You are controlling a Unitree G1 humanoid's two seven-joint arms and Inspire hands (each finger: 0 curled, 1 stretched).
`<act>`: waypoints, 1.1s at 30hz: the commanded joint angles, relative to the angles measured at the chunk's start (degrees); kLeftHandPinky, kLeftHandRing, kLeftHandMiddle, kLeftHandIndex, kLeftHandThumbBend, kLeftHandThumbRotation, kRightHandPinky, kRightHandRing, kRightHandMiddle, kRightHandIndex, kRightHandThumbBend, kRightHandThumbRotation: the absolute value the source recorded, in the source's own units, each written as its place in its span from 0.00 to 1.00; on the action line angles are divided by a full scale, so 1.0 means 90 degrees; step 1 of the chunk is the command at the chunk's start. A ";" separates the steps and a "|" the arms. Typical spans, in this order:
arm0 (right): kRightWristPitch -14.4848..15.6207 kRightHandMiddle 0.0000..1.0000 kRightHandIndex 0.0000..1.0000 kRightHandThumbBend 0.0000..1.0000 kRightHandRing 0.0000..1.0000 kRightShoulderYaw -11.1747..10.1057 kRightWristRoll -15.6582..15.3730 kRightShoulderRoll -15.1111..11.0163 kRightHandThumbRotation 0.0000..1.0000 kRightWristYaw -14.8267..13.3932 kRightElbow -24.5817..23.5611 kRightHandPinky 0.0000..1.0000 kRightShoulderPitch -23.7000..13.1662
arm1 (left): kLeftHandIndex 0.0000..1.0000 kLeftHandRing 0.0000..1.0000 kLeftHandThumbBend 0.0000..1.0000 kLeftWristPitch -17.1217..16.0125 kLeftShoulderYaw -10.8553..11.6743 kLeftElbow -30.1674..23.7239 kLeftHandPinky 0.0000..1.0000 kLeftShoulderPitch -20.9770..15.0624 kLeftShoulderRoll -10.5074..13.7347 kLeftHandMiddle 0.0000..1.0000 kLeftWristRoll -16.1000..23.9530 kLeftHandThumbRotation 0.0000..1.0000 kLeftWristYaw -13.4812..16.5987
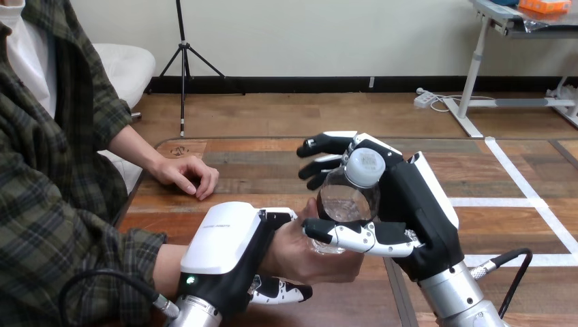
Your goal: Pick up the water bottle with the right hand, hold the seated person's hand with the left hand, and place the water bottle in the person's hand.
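Note:
A clear water bottle (346,194) with a white cap tilts toward me in mid-view. My right hand (409,204) is half closed around it, fingers over its far side and thumb across its near side. The person's hand (307,255) is wrapped around the bottle's lower part, thumb up. My left hand (228,248) grips that hand at the wrist from the left, thumb curled under it.
The person's other hand (185,175) rests palm down on the wooden table (272,163) at the left, near the far edge. White tape lines (518,184) cross the table's right part.

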 commanded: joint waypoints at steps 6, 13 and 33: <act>-0.0131 0.87 0.84 0.76 0.82 -0.0083 -0.0262 -0.0123 0.00 -0.0126 -0.0211 0.73 -0.0433 | 0.88 0.83 0.91 -0.0163 -0.0031 -0.0275 0.66 -0.0249 -0.0027 0.90 0.0047 0.01 0.0080; -0.0132 0.92 0.89 0.77 0.90 -0.0080 -0.0374 -0.0156 0.05 -0.0186 -0.0234 0.82 -0.0437 | 0.98 0.96 0.94 -0.0444 -0.0003 -0.0192 0.87 -0.0240 -0.0032 0.98 -0.0277 0.07 0.0068; -0.0130 1.00 0.98 0.81 1.00 -0.0044 -0.0529 -0.0252 0.15 -0.0367 -0.0278 0.98 -0.0431 | 1.00 1.00 1.00 -0.1990 0.0128 0.0403 1.00 -0.0351 0.0028 1.00 -0.3306 0.29 -0.1795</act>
